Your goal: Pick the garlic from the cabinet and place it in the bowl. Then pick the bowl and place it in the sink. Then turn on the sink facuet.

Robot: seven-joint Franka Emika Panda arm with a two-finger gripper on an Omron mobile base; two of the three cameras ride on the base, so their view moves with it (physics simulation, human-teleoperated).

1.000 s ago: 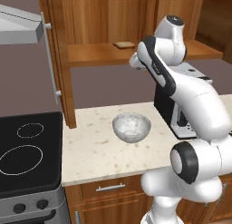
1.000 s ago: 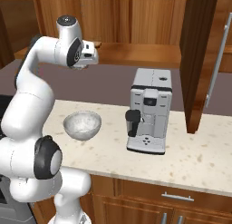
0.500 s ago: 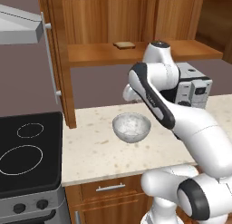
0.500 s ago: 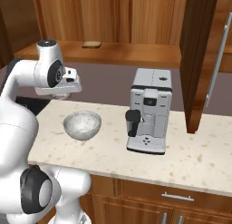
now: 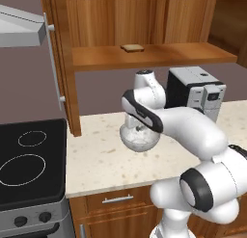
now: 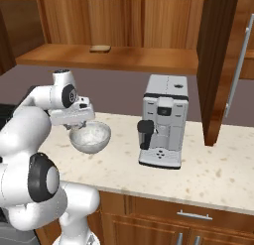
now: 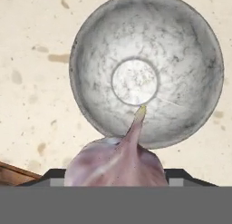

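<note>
Below, speckled counter under bowl

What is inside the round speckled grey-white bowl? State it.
Empty: the bowl's bare bottom shows, while the pale pink garlic bulb hangs above it in the gripper.

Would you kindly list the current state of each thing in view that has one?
Small pale pinkish garlic bulb: held in the hand, above the bowl, not yet released.
Hand: shut on the garlic, over the bowl.
Round speckled grey-white bowl: upright on the counter, empty.
Reddish-brown wooden cabinet door: open.
Flat tan bread slice: lying on the cabinet shelf.
</note>
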